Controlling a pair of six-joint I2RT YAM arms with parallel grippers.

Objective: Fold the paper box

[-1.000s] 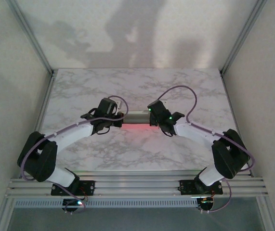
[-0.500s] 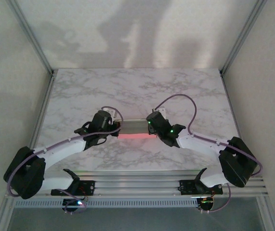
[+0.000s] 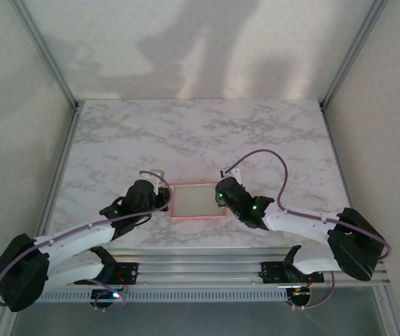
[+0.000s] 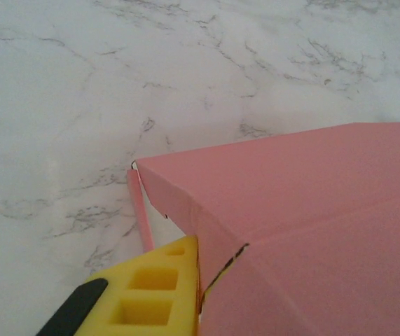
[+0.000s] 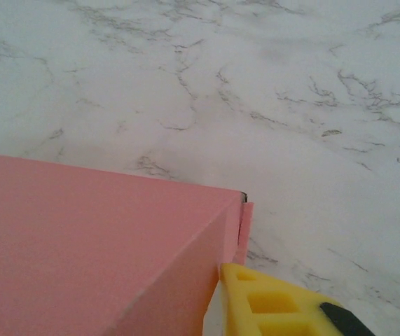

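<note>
Paper box point(image 3: 196, 201) is held up off the table point(image 3: 207, 133), near your arms. Left gripper point(image 3: 163, 199) is clenched at one end, likely steadying it. Right gripper point(image 3: 221, 199) flanks the other end; grip unclear.

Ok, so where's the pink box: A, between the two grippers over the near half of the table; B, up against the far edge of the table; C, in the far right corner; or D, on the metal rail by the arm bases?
A: the top view shows the paper box between the left gripper and the right gripper, over the near half of the table.
</note>
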